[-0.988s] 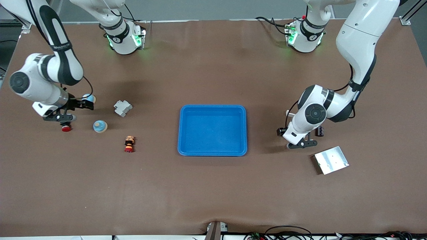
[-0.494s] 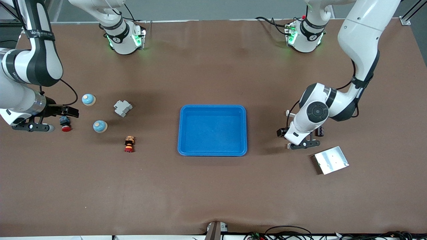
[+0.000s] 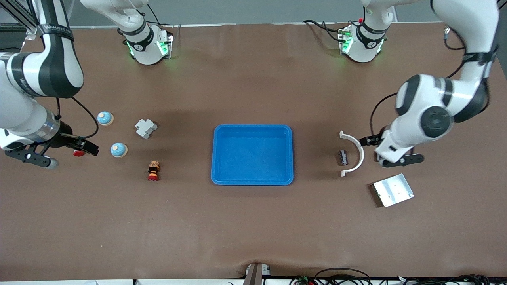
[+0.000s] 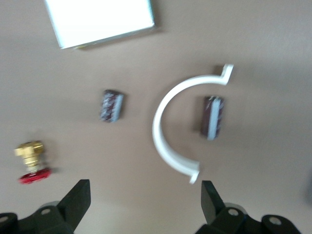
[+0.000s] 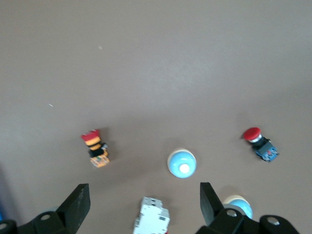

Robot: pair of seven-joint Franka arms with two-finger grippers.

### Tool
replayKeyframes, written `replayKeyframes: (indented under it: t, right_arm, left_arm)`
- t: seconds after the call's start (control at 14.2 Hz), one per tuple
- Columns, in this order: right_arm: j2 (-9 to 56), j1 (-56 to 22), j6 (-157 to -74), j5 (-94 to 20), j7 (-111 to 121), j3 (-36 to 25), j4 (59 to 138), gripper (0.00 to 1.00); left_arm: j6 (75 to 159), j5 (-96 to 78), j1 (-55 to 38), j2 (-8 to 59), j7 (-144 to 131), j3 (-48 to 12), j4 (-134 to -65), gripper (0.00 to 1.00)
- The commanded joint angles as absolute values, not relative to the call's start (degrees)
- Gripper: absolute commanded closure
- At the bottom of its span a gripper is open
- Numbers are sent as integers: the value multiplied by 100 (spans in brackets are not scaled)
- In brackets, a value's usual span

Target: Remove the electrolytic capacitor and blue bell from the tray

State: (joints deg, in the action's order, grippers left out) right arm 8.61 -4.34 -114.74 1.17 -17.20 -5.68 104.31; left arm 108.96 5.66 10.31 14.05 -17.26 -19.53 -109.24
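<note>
A blue tray is seen at the middle of the brown table.

Toward the right arm's end, two blue-topped bells are set out: one bell farther from the front camera, the other bell nearer to it. A grey breaker block, a small orange-and-red switch and a red push button lie around them. The right gripper is held over the table just beside the red push button, its fingers spread and nothing held. In the right wrist view the button's blue body is shown, which is half hidden by the gripper in the front view.

Toward the left arm's end, a white curved clip lies with one dark capacitor inside its arc, and a metal plate rests nearer to the front camera. The left gripper is held over the table just beside the clip, fingers released and empty. Only in the left wrist view are a second capacitor and a brass valve with a red handle revealed; in the front view both are covered by the arm.
</note>
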Motion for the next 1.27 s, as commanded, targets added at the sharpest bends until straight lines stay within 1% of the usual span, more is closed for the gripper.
replayKeyframes:
  t: [0.0, 0.28, 0.49, 0.71, 0.92, 1.06, 1.2]
  right_arm:
    - [1203, -431, -11382, -9, -1330, -598, 9941, 0]
    - [1353, -422, -11303, -17, -967, -598, 9537, 0]
    - [1406, -483, -11285, -44, -906, -598, 9327, 0]
    - [1450, -483, -10628, -26, -449, -598, 8826, 0]
    - [1450, -440, -9557, -62, -151, -598, 7992, 0]
    - [1346, -431, -9291, -62, 227, -606, 7901, 0]
    - [1240, -439, -9088, -53, 474, -624, 7919, 0]
  left_arm:
    - [10451, 352, 1458, 933, -951, -2021, -11039, 0]
    - [10064, 168, 1775, 432, -415, -2021, -11065, 0]
    - [9967, 27, 1775, 98, -343, -2013, -11074, 0]
    - [9967, -104, 1767, -70, -404, -2021, -11013, 0]
    - [9862, -158, 1758, -70, -439, -2021, -10654, 0]
    - [9782, -158, 1740, 52, -466, -2021, -10206, 0]
    - [9660, -158, 1740, 123, -475, -2021, -9959, 0]
